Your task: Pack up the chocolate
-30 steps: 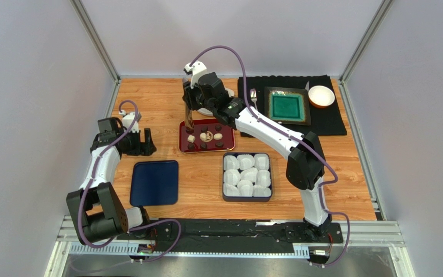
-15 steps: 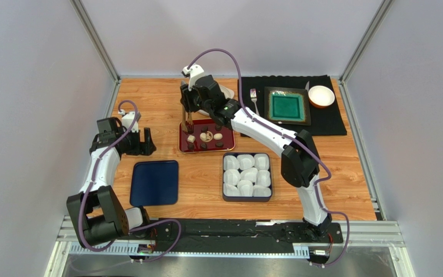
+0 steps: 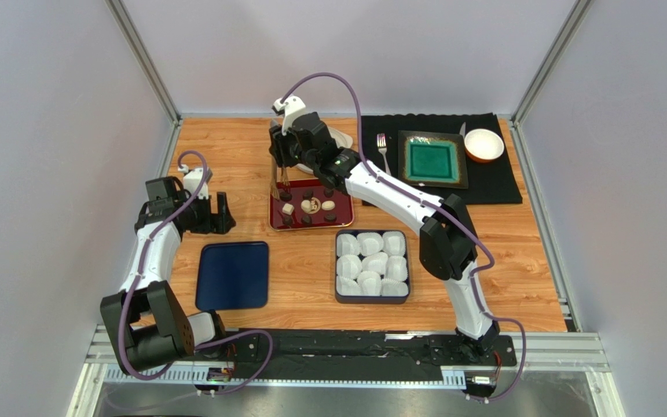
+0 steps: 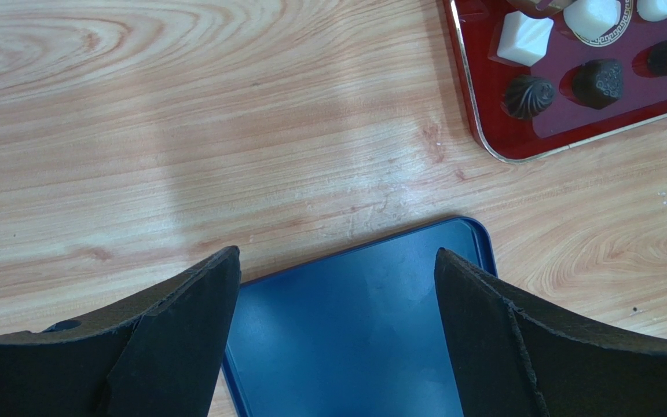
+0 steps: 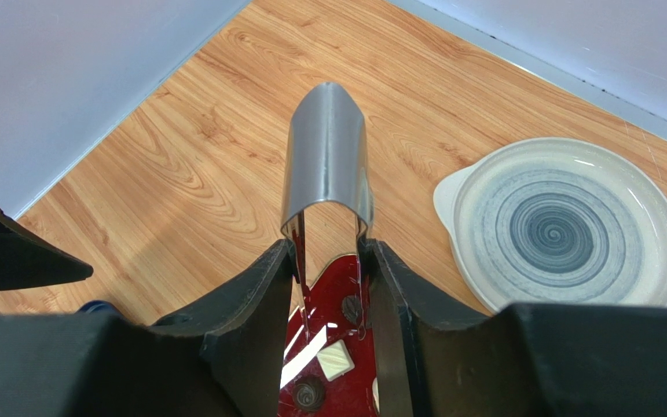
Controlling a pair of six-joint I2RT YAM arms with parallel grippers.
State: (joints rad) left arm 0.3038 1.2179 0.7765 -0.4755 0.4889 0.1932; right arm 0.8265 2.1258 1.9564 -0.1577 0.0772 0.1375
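Holding tongs [image 5: 326, 148] above the red tray [image 3: 311, 227], the right gripper [image 5: 328, 261] may drop a chocolate [image 4: 597, 82] if pinching weakly. The left gripper [image 4: 337, 261] is wide open.

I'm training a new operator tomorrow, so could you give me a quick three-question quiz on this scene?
1. Multiple choice: what does the right gripper grip? A) a fork B) metal tongs C) a paper cup
2. True or false: the left gripper is shut on a piece of chocolate.
3. Fill in the blank: the chocolates lie on a ___ tray.
Key: 1 B; 2 false, its jaws stand open and empty; 3 red.
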